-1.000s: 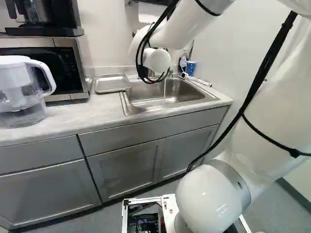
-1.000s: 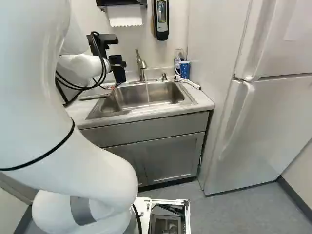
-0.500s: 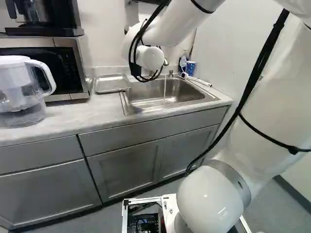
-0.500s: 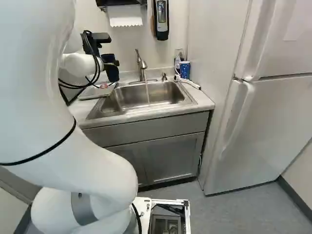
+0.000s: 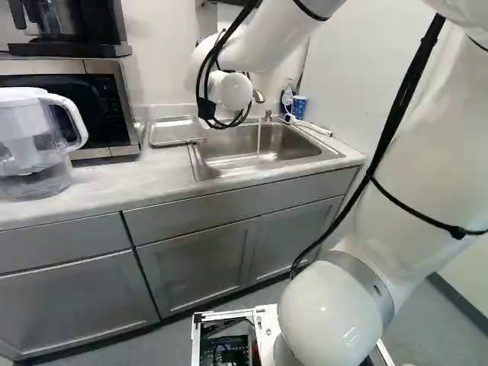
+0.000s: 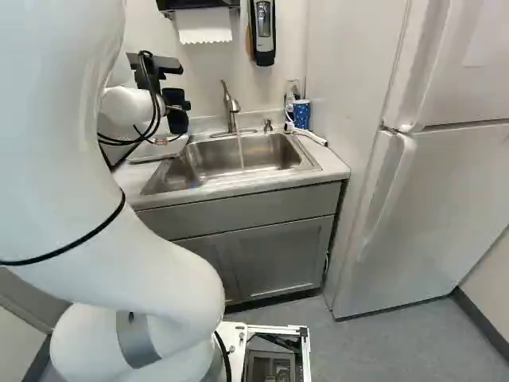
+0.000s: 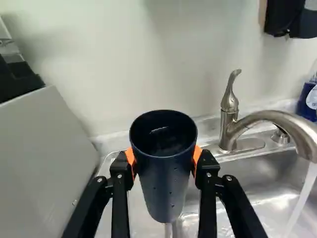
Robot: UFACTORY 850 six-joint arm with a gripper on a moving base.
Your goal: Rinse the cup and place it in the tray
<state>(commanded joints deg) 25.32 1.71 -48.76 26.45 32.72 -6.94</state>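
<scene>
Cup (image 7: 166, 186) in the grip of the black gripper (image 7: 164, 156) — its two fingers closed against opposite walls, just under the rim.
Mouth up and tapering to its base, the dark blue cup is held at the sink's left side, its outside dotted with what look like drops. It looks light and stiff but probably slick when wet, so the upper sides seem the sound place to hold. The tray (image 5: 174, 131) lies left of the sink (image 6: 163, 181); right of the cup, water (image 7: 302, 198) runs from the faucet (image 7: 229, 126) — farther right stands a patterned blue cup (image 6: 301, 114).
</scene>
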